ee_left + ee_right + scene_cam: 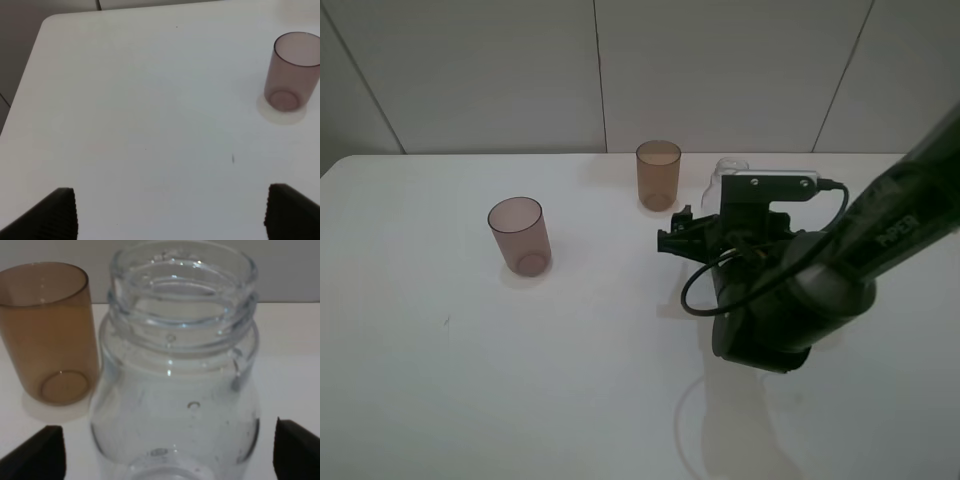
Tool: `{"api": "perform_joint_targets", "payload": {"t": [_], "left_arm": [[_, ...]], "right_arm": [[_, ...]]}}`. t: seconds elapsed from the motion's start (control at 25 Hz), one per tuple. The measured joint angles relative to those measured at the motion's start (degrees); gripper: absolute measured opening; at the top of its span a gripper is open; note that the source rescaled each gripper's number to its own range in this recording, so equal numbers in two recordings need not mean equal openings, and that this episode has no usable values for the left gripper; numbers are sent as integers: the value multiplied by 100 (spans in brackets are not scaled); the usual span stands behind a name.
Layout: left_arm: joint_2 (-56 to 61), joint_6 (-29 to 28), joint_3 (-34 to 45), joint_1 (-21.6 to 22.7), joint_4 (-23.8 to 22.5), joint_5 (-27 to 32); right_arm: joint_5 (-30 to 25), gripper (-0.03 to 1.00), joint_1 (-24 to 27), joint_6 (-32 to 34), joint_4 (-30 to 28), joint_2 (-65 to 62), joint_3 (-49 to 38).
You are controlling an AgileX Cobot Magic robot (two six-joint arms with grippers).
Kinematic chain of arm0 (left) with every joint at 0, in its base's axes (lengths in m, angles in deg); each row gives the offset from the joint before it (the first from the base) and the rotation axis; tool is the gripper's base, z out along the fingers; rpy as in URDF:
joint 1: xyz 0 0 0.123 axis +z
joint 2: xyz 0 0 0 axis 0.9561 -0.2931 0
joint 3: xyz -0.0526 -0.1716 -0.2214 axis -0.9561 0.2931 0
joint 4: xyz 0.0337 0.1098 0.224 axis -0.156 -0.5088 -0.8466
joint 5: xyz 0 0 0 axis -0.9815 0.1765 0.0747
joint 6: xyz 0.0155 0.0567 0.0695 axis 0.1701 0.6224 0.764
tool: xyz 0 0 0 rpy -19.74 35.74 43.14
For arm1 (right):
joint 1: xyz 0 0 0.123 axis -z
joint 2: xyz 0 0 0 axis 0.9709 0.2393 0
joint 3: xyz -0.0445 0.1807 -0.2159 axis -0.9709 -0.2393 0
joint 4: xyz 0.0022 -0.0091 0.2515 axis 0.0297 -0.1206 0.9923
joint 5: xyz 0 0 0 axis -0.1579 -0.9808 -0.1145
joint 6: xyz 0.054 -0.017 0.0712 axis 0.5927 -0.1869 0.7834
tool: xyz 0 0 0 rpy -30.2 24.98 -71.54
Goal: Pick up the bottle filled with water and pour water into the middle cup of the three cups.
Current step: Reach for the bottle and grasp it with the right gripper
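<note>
Grasp step in hand: right gripper (170, 455) spread wide around the bottle (180, 390), not yet clamped; left gripper (172, 210) spread, idle. Upright on the table (420, 350), just beside the middle cup (50, 340). Next: close squarely on body, lift level, avoid spilling

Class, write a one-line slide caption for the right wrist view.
Uncapped clear bottle stands between open jaws, not yet gripped, amber cup beside it on the white table.
</note>
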Motion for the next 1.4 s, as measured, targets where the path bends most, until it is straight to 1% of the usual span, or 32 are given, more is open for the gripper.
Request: {"api": "perform_joint_targets", "payload": {"t": [0.24,0.48,0.76,1.08,1.12,1.16,1.2,1.24,1.28,1.32,1.4], "left_arm": [[0,0,0,0,0,0],[0,0,0,0,0,0],[0,0,0,0,0,0],[0,0,0,0,0,0],[0,0,0,0,0,0],[0,0,0,0,0,0],[0,0,0,0,0,0],[0,0,0,0,0,0],[0,0,0,0,0,0],[0,0,0,0,0,0],[0,0,0,0,0,-5]], "right_arm": [[-33,100,118,0,-86,140,259],[-143,100,221,0,-145,431,353],[-160,100,433,0,-296,460,389],[-175,100,460,181,-443,535,537],[-175,97,460,187,-443,546,542],[-175,87,460,193,-443,552,542],[-175,70,460,197,-438,567,549],[-175,44,460,197,-432,591,554],[-166,14,460,197,-418,591,554],[-173,0,460,205,-405,591,554],[-184,0,460,207,-400,591,565]]}}
